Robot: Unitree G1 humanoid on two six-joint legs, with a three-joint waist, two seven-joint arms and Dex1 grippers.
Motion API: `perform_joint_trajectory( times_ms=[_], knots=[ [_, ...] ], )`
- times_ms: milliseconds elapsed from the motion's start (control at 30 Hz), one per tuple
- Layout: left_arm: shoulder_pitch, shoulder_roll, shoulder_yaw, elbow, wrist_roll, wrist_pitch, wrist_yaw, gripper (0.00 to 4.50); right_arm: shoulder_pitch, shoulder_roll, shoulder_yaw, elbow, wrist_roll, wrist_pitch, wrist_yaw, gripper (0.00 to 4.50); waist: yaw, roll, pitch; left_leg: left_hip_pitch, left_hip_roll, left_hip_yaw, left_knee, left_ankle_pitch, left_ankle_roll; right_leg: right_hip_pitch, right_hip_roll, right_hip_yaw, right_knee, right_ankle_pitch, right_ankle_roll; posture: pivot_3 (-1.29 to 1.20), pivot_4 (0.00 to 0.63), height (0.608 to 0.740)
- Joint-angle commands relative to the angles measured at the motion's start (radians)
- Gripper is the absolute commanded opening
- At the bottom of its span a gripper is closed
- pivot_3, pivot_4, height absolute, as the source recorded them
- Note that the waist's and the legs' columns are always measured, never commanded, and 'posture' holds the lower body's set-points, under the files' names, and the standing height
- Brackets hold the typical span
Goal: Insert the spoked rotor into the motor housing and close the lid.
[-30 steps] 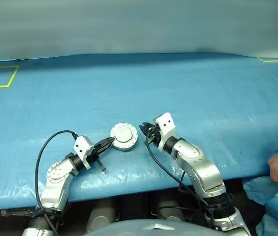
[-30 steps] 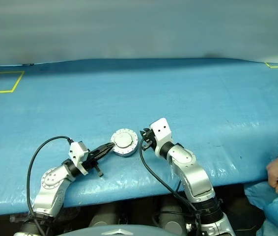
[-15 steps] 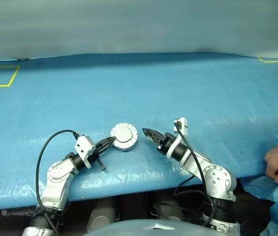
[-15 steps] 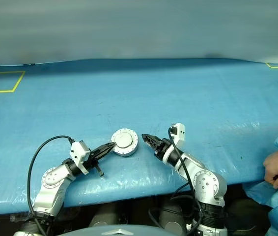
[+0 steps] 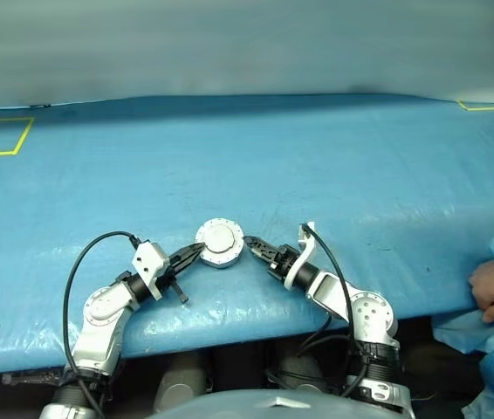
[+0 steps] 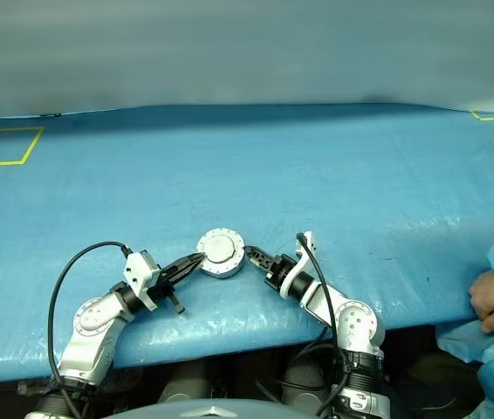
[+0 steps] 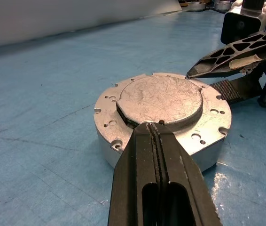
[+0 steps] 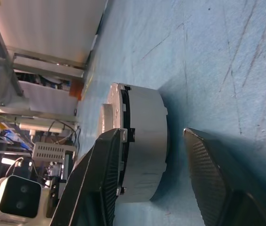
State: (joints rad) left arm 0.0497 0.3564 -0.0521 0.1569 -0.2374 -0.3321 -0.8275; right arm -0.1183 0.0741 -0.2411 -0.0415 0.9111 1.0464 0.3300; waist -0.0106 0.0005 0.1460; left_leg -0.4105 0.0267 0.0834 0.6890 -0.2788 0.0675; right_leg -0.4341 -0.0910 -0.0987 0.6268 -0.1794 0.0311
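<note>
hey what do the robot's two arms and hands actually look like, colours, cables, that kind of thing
Both arms are built of rounded silver-grey metal segments joined by black joints. Each wrist carries a white boxy camera block, and a black cable loops from it back along the arm. The left hand and right hand each have two slim, tapering black fingers; the right one's inner pads are finely cross-hatched.

Both arms lie low along the table's (image 5: 334, 166) near edge, angled inward toward each other. The left gripper (image 5: 196, 250) has its fingers pressed together (tips pointing right), while the right gripper (image 5: 251, 246) holds its fingers apart, pointing left.
</note>
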Motion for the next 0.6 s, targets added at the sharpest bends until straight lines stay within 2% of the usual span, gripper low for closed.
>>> perform_joint_trajectory(
  times_ms=[33,167,300,600],
  knots=[
    [0.014,0.007,-0.011,-0.008,0.020,0.009,0.009,0.00,-0.014,0.013,0.028,0.002,0.018,-0.013,0.024,2.23,0.000,0.000,0.000,0.000,0.000,0.000,0.000,0.000,0.000,0.000,0.000,0.000,0.000,0.000,0.000,0.00,0.150,0.740],
    [0.019,0.009,-0.010,-0.014,0.021,0.011,0.014,0.00,-0.014,0.004,0.049,0.007,0.009,-0.029,0.048,2.23,0.000,0.000,0.000,0.000,0.000,0.000,0.000,0.000,0.000,0.000,0.000,0.000,0.000,0.000,0.000,0.00,0.150,0.740],
    [0.024,0.012,-0.010,-0.020,0.019,0.012,0.019,0.00,-0.018,0.002,0.050,0.024,0.018,-0.022,0.047,3.10,0.000,0.000,0.000,-0.001,0.000,0.000,0.000,0.000,0.000,-0.001,0.000,0.000,0.000,0.000,0.000,0.00,0.150,0.740],
    [0.028,0.015,-0.011,-0.029,0.018,0.016,0.023,0.00,-0.030,0.009,0.052,0.071,0.012,-0.017,0.039,3.10,-0.001,0.000,0.000,0.000,0.000,0.000,0.000,0.000,0.000,-0.006,0.000,0.000,0.000,0.000,0.000,0.00,0.150,0.740]
  ],
)
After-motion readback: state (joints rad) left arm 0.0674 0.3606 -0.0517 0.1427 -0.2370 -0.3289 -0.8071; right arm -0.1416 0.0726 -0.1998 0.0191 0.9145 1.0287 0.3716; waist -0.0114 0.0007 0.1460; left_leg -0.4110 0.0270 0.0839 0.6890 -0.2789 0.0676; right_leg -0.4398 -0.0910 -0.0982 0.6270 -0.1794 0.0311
